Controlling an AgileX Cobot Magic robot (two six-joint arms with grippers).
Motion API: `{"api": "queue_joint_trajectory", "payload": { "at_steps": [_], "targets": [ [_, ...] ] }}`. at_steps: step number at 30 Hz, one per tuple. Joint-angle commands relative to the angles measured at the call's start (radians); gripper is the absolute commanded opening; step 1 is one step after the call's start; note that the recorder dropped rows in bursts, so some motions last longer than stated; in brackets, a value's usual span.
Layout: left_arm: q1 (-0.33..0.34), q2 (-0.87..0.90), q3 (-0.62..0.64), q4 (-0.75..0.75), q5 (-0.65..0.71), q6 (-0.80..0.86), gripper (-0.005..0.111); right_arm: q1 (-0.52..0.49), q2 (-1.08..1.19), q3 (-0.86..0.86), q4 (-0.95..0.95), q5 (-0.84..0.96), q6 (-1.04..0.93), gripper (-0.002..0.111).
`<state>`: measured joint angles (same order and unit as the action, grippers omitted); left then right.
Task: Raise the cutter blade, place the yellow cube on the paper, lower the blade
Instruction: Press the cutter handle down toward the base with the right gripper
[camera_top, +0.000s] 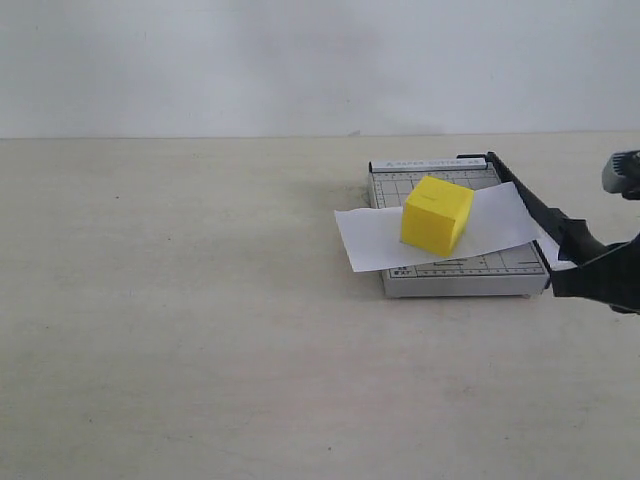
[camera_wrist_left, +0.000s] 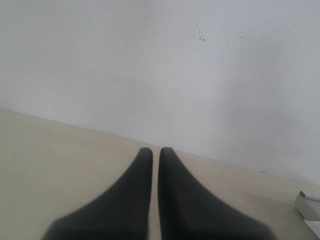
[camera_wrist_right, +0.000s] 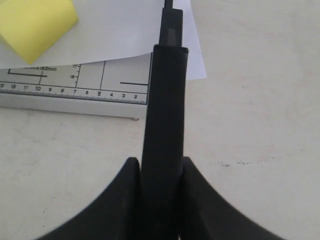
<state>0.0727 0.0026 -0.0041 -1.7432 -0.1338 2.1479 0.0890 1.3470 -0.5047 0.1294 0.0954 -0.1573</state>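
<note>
Exterior view: yellow cube (camera_top: 437, 213) sits on the paper (camera_top: 370, 240), roughly centred over the grey trimmer board (camera_top: 460, 272). The sheet lies across the board and overhangs it on both sides. Placement step judged done.

The cutter blade (camera_top: 525, 200) runs along the board's right edge from the far hinge to the near handle, still partly raised and crossing the paper's corner. It is not yet fully seated.

Right wrist view: the right gripper (camera_wrist_right: 160, 165) is clamped on the blade handle, one finger on each side. Lowering is still under way; what appears left is pressing the blade home, then letting go.

Left wrist view: the left gripper (camera_wrist_left: 155, 152) has its fingers almost together with nothing between them, well clear of the board, which shows only at the frame's edge.

Surface: plain beige table (camera_top: 200, 330), matte, lightly scuffed. Behind it, a bare white wall (camera_top: 250, 60) with a few small dark specks.
</note>
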Motion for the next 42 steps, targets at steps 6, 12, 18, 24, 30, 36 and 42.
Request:
{"api": "queue_joint_trajectory", "payload": {
  "at_steps": [6, 12, 18, 24, 30, 36, 42],
  "targets": [
    [0.004, -0.003, 0.004, -0.001, 0.003, 0.002, 0.005, 0.001, 0.033, 0.073, -0.007, -0.038, 0.020, 0.000],
    [0.004, -0.003, 0.004, -0.001, 0.003, 0.002, 0.005, 0.001, 0.131, 0.073, -0.007, -0.056, 0.020, 0.000],
    [0.004, -0.003, 0.004, -0.001, 0.003, 0.002, 0.005, 0.001, 0.149, 0.073, -0.007, -0.102, 0.017, 0.000],
    [0.004, -0.003, 0.004, -0.001, 0.003, 0.002, 0.005, 0.001, 0.127, 0.073, -0.007, -0.095, 0.017, 0.000],
    [0.004, -0.003, 0.004, -0.001, 0.003, 0.002, 0.005, 0.001, 0.127, 0.073, -0.007, -0.088, 0.017, 0.042],
    [0.004, -0.003, 0.004, -0.001, 0.003, 0.002, 0.005, 0.001, 0.127, 0.073, -0.007, -0.095, 0.022, 0.066],
    [0.004, -0.003, 0.004, -0.001, 0.003, 0.002, 0.005, 0.001, 0.067, 0.073, -0.007, -0.127, 0.022, 0.065]
  ]
}}
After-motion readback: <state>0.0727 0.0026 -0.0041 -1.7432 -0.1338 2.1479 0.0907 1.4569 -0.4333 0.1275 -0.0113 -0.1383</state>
